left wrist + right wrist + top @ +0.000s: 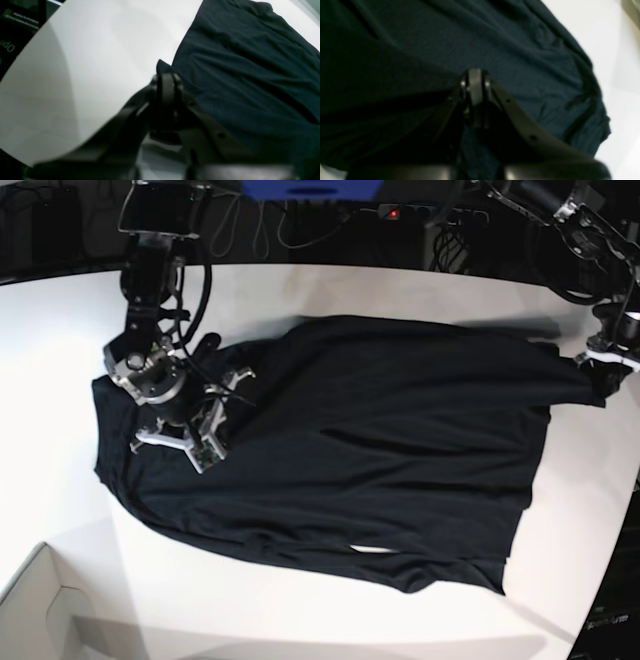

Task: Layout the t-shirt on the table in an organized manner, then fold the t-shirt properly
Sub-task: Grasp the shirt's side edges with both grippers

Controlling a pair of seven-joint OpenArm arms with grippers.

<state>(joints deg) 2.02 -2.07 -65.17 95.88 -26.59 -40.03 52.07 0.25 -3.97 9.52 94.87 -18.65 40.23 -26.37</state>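
The white tabletop [300, 290] carries the black shirt [380, 460], spread wide across its middle with ripples. The right hand [475, 82], over the shirt's left part, is clenched. The left hand [167, 80] grasps a shirt corner at the far right edge.

T-shirt [380, 450] spread across the table [330, 620] centre, one arm over its left part, other arm at its right corner
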